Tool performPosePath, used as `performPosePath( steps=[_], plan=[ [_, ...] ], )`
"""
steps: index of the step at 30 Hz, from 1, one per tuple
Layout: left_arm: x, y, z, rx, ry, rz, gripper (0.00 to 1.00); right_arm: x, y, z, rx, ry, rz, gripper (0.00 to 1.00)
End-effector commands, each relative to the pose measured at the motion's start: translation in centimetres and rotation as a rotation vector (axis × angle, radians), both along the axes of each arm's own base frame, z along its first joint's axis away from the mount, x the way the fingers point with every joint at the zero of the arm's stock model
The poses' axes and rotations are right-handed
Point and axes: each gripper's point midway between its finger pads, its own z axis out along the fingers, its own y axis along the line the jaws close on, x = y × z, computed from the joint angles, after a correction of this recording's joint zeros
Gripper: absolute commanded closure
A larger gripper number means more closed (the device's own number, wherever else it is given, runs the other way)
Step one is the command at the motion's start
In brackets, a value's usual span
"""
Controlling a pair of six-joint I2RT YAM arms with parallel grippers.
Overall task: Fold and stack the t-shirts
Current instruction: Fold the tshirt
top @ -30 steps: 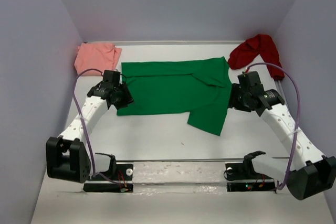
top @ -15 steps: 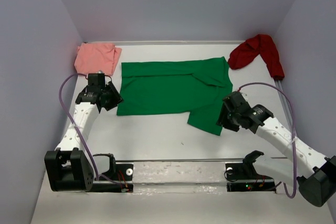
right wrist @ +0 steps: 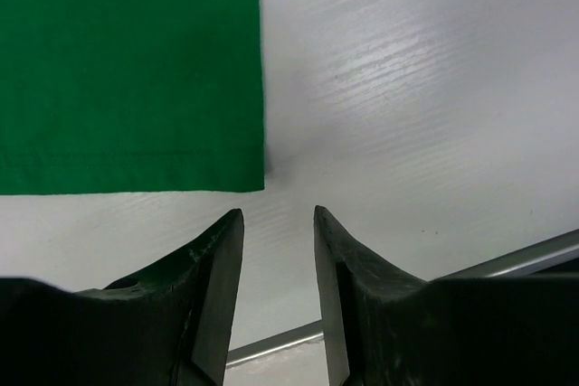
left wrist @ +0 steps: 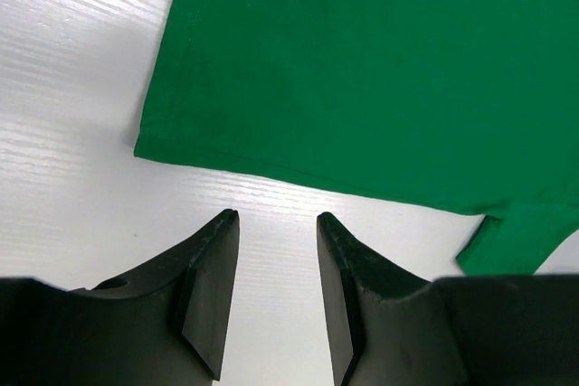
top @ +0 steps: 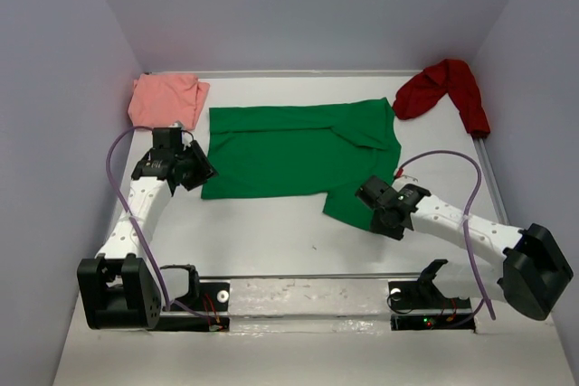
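Note:
The bright green t-shirt (top: pixel 289 153) lies spread flat mid-table, its right part hanging down as a flap toward me. My left gripper (top: pixel 201 174) is open and empty just off the shirt's lower left corner (left wrist: pixel 145 146); in the left wrist view the gripper (left wrist: pixel 276 216) is over bare table. My right gripper (top: pixel 380 221) is open and empty at the flap's lower corner (right wrist: pixel 253 178); in the right wrist view the gripper (right wrist: pixel 279 211) is just short of the hem. The salmon-pink t-shirt (top: pixel 166 99) is bunched at the back left. The dark red t-shirt (top: pixel 445 88) is bunched at the back right.
Grey walls close in the table on the left, right and back. A metal rail (top: pixel 308 276) with two black brackets runs along the near edge, and it also shows in the right wrist view (right wrist: pixel 452 291). White table surface (top: pixel 271 237) lies between the shirt and the rail.
My right gripper has moved from the shirt's right edge down to the flap's lower corner. My left gripper has drawn back left, off the shirt's left edge. The shirts have not moved.

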Motion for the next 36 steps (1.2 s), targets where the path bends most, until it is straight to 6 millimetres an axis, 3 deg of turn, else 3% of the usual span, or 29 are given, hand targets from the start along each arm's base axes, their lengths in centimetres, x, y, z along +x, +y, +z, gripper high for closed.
performPosePath(
  steps=[1,8,18,27,32,36],
  plan=[
    [0.1,-0.5,1.4,-0.018,-0.057,-0.038,0.50,2.6,0.4,1.3,-0.005,-0.131,-0.021,0.58],
    [-0.1,-0.7,2.3,-0.026,-0.076,-0.050,0.50,3.8,1.8,0.6,0.003,-0.129,0.012,0.58],
    [-0.3,-0.7,2.3,-0.024,-0.075,-0.048,0.50,3.4,2.9,-1.1,0.049,-0.090,0.031,0.59],
    [0.0,-0.8,2.4,-0.028,-0.076,-0.057,0.51,3.1,2.1,-0.7,0.023,-0.082,-0.024,0.57],
    [-0.1,-0.9,2.0,-0.035,-0.063,-0.058,0.50,2.2,1.2,-1.6,-0.055,-0.019,-0.083,0.56],
    [-0.2,-0.9,2.0,-0.035,-0.063,-0.056,0.50,1.6,2.0,-2.2,-0.052,-0.003,-0.078,0.56]
  ],
)
